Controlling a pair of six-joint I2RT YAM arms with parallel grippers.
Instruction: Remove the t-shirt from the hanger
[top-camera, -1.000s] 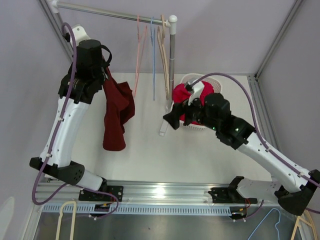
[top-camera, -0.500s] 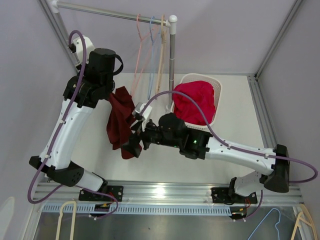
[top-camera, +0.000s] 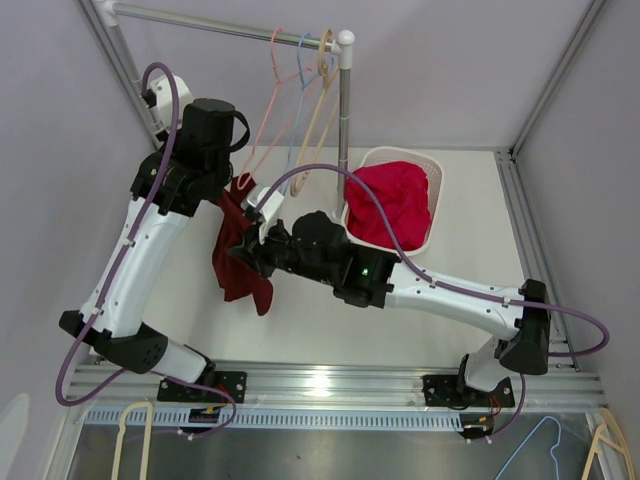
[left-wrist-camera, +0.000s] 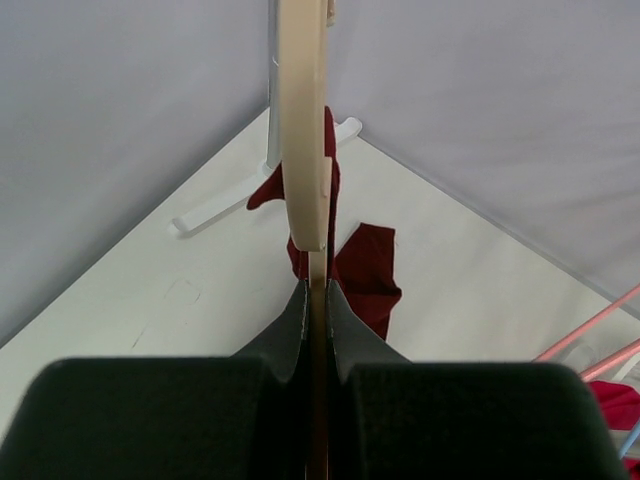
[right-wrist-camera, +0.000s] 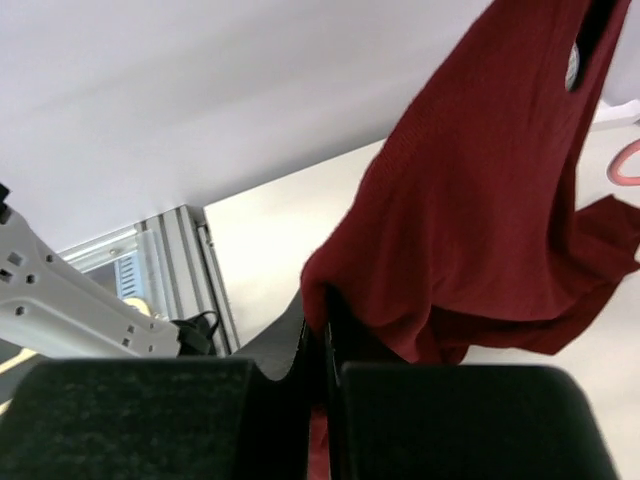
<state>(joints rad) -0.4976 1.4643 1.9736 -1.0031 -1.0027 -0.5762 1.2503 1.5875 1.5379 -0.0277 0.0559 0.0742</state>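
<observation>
So the white table (top-camera: 330, 330) has the dark red t-shirt (top-camera: 238, 272) dangling over its left side, draped on a cream hanger (left-wrist-camera: 303, 120). Left gripper (left-wrist-camera: 317, 298) is clamped on that hanger, and the right gripper (right-wrist-camera: 322, 330) is pinched on the shirt partway down.
</observation>
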